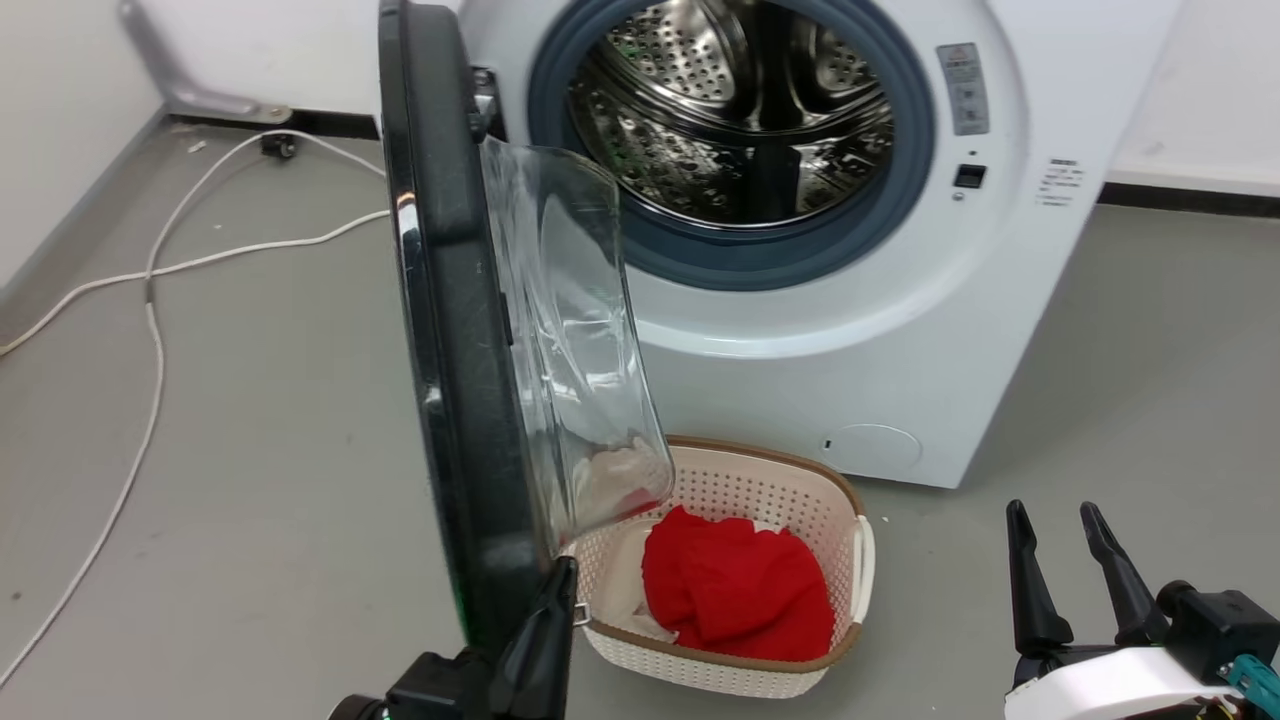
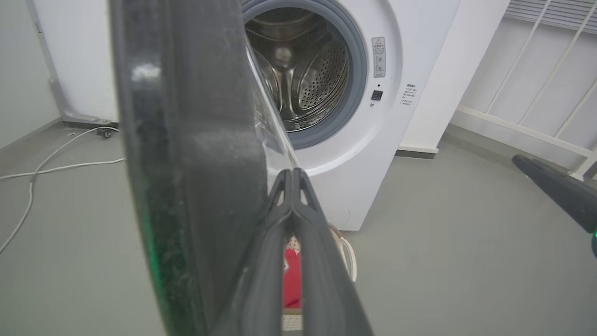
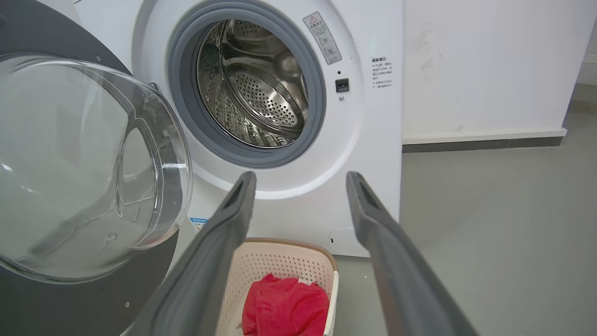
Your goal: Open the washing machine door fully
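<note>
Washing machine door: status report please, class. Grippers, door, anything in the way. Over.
Left gripper shut, at the door low inner edge. Right gripper open, holding nothing. Door partly open, drum exposed. Basket below glass, off swing side.

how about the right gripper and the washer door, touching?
Apart. Head view: the right gripper sits lower right, with basket and floor between it and the washing machine door.

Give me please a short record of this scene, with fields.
door: washing machine door swung out, edge-on in head view
machine: washing machine, drum exposed
left gripper: shut, by the door's inner lower edge
right gripper: open, empty, apart from the door
floor: basket with red cloth before the machine
</note>
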Tool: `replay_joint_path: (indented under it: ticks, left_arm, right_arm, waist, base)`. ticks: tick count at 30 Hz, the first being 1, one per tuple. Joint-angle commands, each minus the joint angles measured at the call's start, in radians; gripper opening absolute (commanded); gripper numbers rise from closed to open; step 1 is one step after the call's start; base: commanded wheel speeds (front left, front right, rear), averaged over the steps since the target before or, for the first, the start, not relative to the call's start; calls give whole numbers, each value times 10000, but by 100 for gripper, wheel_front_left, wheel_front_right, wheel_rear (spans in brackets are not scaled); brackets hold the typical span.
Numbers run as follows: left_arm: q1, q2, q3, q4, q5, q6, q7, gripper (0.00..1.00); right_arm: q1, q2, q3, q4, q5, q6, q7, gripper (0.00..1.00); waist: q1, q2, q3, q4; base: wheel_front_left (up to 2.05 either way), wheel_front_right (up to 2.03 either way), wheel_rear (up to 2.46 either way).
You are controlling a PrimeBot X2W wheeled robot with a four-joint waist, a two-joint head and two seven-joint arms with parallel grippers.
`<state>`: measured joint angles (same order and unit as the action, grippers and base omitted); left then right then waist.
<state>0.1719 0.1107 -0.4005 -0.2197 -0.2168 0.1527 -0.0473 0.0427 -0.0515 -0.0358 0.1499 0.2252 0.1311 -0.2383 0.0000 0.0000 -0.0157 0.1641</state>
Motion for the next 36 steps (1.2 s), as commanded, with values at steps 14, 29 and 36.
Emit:
replay_joint_path:
  ticks: [14,29,36]
  left_arm:
    - [212,653,1898,197,-367,903,-583,0]
    - [-1459,2113,4763,3066,-1615,779,-1634,0]
    - [-2437,2908,5520,4766,-1858,492,-1965,0]
  right_arm:
    - [-22,22,-25,-133,20,-5,146,100]
    - [120,23,70,-606,-125,-5,569,100]
    - [45,23,141,-941,-464,-5,866,100]
  waist:
    - [0,0,69,1120]
    - [0,0,287,482]
    - [0,0,483,147]
  base:
    - [0,0,0]
    - [0,0,0]
    - [0,0,0]
